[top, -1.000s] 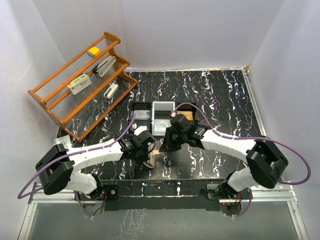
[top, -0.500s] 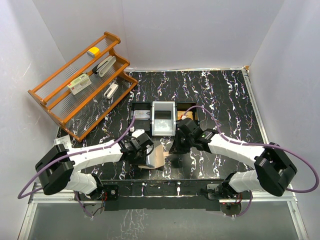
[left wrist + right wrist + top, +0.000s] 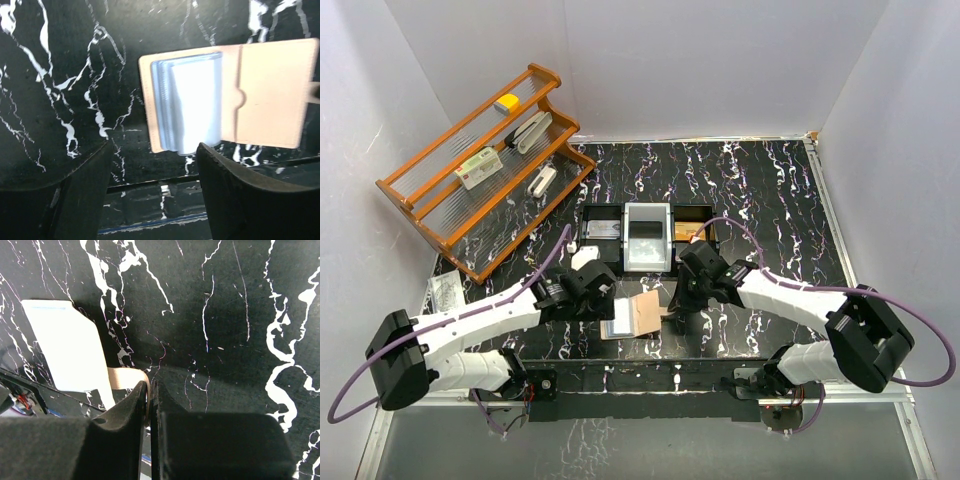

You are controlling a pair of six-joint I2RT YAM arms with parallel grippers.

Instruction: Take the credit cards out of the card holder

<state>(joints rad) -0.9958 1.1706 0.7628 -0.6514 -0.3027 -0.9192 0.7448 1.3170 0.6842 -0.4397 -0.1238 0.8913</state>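
Observation:
The beige card holder (image 3: pixel 644 313) lies open on the black marble table near the front edge, its right half tilted up. In the left wrist view its left half (image 3: pixel 150 100) holds a stack of pale blue-grey credit cards (image 3: pixel 192 102), and its right half (image 3: pixel 272 95) is bare leather. My left gripper (image 3: pixel 594 300) hovers just left of it, open and empty (image 3: pixel 152 192). My right gripper (image 3: pixel 680 312) sits at the holder's right edge, shut (image 3: pixel 149 395) on its tan snap tab (image 3: pixel 125 379).
A black-and-grey three-compartment tray (image 3: pixel 582 228) stands behind the grippers, with an orange-brown flat thing (image 3: pixel 691 232) in its right compartment. A wooden tiered rack (image 3: pixel 430 215) with small items fills the back left. A clear packet (image 3: pixel 445 290) lies at the left edge.
My left gripper has opened, let go of the card holder and drawn back to the left. The holder's left half has dropped on the table, its right half still tilted up. The right gripper has moved right and down with the tab.

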